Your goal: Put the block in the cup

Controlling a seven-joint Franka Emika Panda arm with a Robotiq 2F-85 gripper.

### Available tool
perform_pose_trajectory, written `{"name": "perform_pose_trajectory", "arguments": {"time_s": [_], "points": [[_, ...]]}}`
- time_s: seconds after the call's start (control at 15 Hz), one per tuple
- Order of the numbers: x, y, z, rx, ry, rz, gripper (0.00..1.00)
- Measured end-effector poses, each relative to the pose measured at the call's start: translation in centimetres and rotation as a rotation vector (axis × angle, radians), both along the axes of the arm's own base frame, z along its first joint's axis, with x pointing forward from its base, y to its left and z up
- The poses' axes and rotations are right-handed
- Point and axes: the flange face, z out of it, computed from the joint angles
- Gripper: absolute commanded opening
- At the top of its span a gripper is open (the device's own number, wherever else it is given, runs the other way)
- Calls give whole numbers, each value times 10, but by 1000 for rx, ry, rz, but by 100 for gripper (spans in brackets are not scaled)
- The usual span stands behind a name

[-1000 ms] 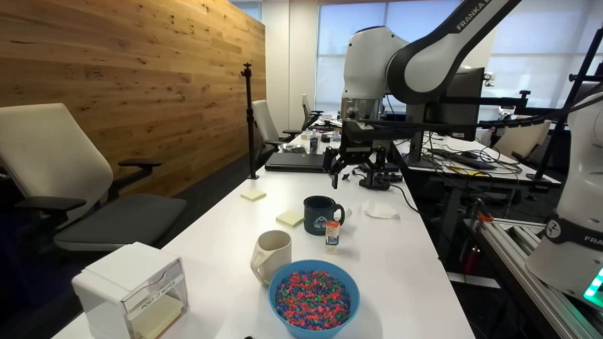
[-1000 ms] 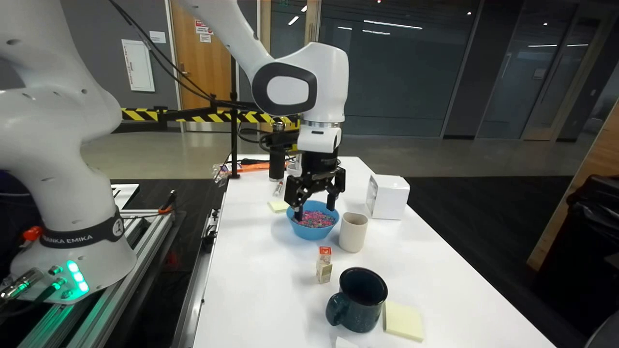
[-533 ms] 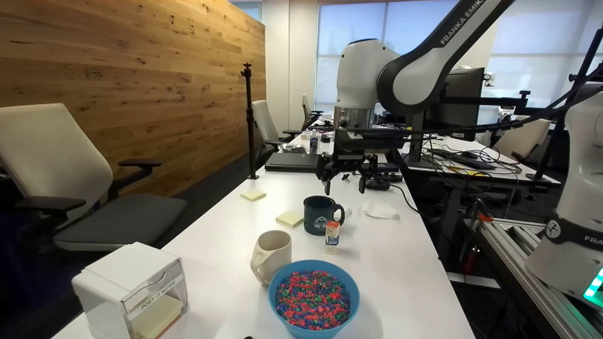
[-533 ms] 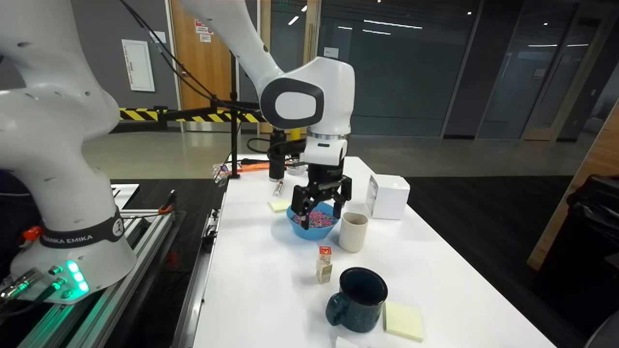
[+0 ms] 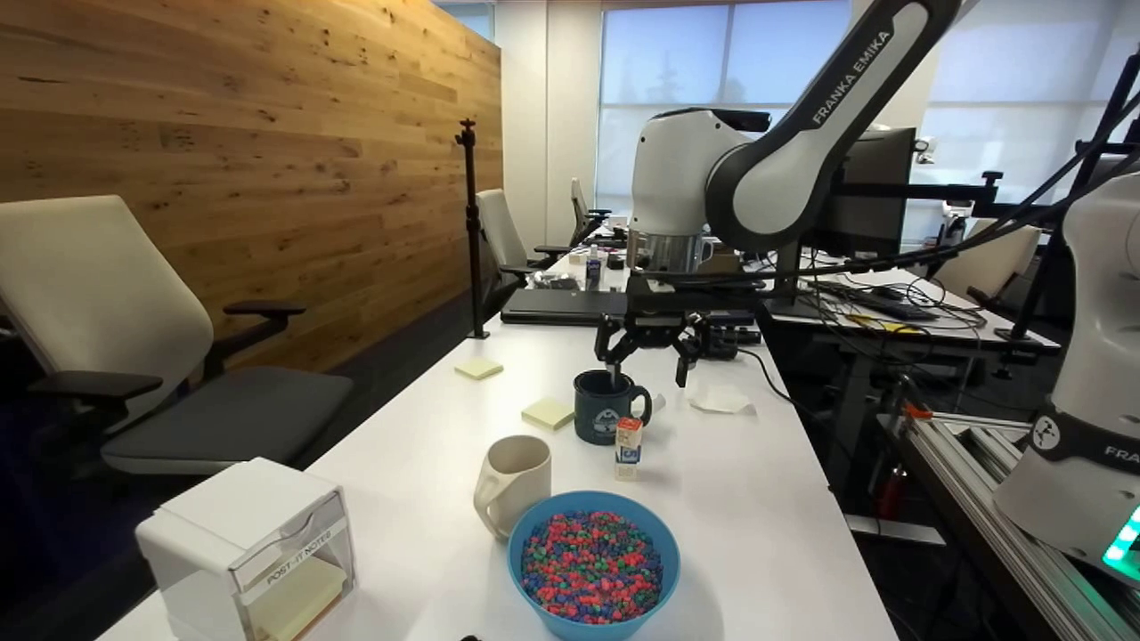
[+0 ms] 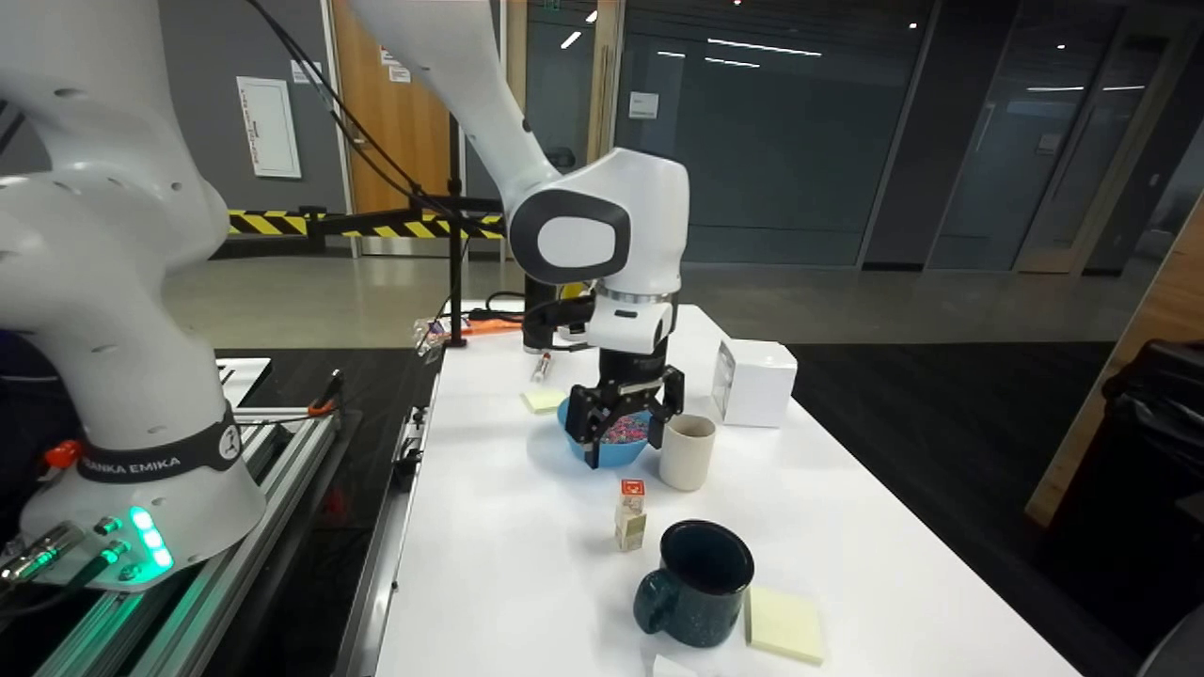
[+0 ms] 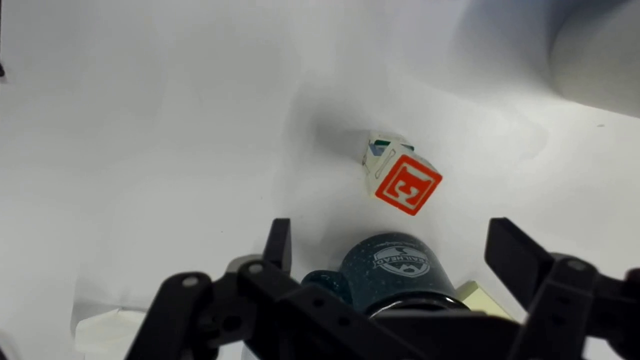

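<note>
The block is a small letter block with a red-orange face. It sits on top of a second pale block with bluish marks, and this stack (image 5: pixel 628 452) (image 6: pixel 631 515) stands on the table. In the wrist view the red-faced block (image 7: pixel 409 185) is a little ahead of the fingertips. The dark speckled mug (image 5: pixel 597 420) (image 6: pixel 701 602) stands upright beside the stack. In the wrist view the mug (image 7: pixel 395 270) shows between the fingers, its opening mostly hidden by the gripper. My gripper (image 5: pixel 648 377) (image 6: pixel 624 451) (image 7: pixel 395 240) is open and empty, above the table, pointing down.
A cream cup (image 5: pixel 515 481) (image 6: pixel 687 453) stands beside a blue bowl (image 5: pixel 672 570) of colourful bits. A white note dispenser (image 5: pixel 240 525) (image 6: pixel 755 384) stands near them. Yellow note pads (image 5: pixel 547 413) and a paper scrap (image 5: pixel 718 397) lie near the mug. A black laptop (image 5: pixel 557 307) lies farther back.
The arm and gripper have come down toward the table, with a small sideways shift. The gripper stays open. The block stack, the mug and the other table items have not moved.
</note>
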Motion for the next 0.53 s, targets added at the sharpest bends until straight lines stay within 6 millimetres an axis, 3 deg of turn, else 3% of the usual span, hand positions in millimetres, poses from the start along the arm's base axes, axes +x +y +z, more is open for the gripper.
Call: {"name": "perform_pose_trajectory", "arguments": {"time_s": [0.53], "points": [[-1,-3,-19,-3,20,-31,100]]}}
